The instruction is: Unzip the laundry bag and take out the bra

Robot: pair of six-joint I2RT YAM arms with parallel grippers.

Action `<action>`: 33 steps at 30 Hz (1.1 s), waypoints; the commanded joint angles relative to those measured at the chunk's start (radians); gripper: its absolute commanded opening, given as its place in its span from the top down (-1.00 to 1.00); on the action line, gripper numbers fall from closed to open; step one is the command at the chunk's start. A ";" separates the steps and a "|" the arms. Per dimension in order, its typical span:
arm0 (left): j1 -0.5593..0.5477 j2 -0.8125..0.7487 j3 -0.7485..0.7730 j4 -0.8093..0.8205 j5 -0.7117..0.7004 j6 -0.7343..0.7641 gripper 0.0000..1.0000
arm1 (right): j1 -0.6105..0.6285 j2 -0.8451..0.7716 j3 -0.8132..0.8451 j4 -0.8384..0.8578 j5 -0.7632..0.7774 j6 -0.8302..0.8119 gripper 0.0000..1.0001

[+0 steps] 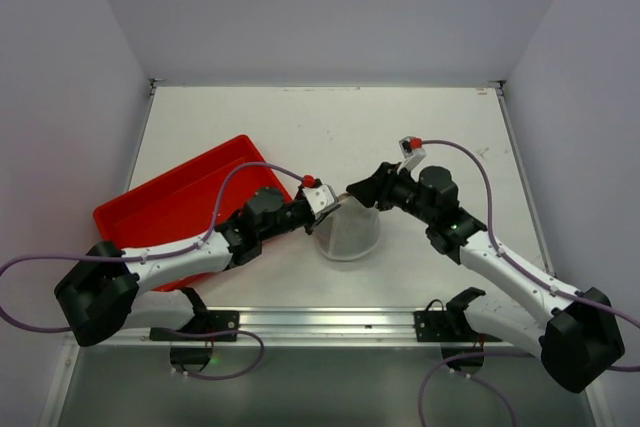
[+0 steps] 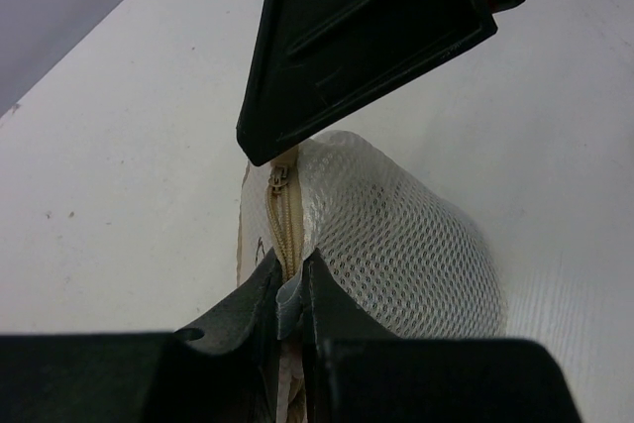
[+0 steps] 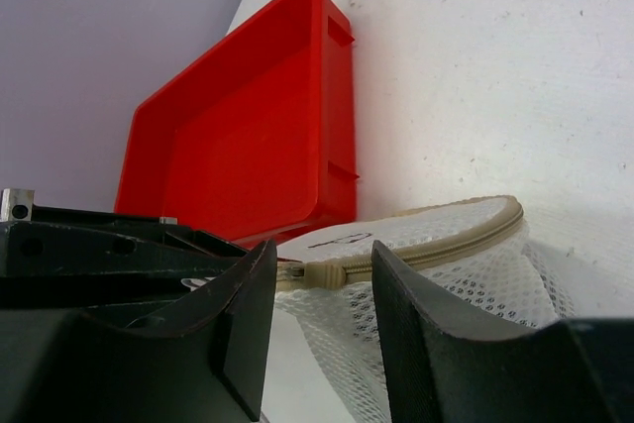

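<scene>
The white mesh laundry bag [image 1: 350,234] stands on the table between the two arms, its beige zipper rim closed along the part I see. My left gripper [image 1: 322,209] is shut on a fold of the bag's rim by the zipper [image 2: 288,289]. The zipper pull [image 2: 277,181] sits just above that grip. My right gripper [image 1: 356,190] is open, its jaws on either side of the zipper's end [image 3: 327,272] at the bag's upper edge, and it shows as a dark wedge in the left wrist view [image 2: 357,37]. The bra is hidden; no black fabric shows.
A red plastic tray [image 1: 180,209] lies at the left of the table, partly under the left arm; it also shows in the right wrist view [image 3: 248,126]. White walls close in the table at the back and sides.
</scene>
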 commanded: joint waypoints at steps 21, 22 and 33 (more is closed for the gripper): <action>-0.005 0.006 -0.007 0.103 -0.032 -0.007 1.00 | 0.022 -0.018 -0.071 0.155 -0.056 0.092 0.46; -0.005 0.008 -0.008 0.103 -0.035 -0.006 1.00 | 0.020 -0.022 -0.071 0.154 -0.056 0.089 0.45; -0.005 -0.014 -0.024 0.097 0.015 0.006 0.99 | 0.020 -0.013 0.021 -0.083 -0.045 -0.147 0.31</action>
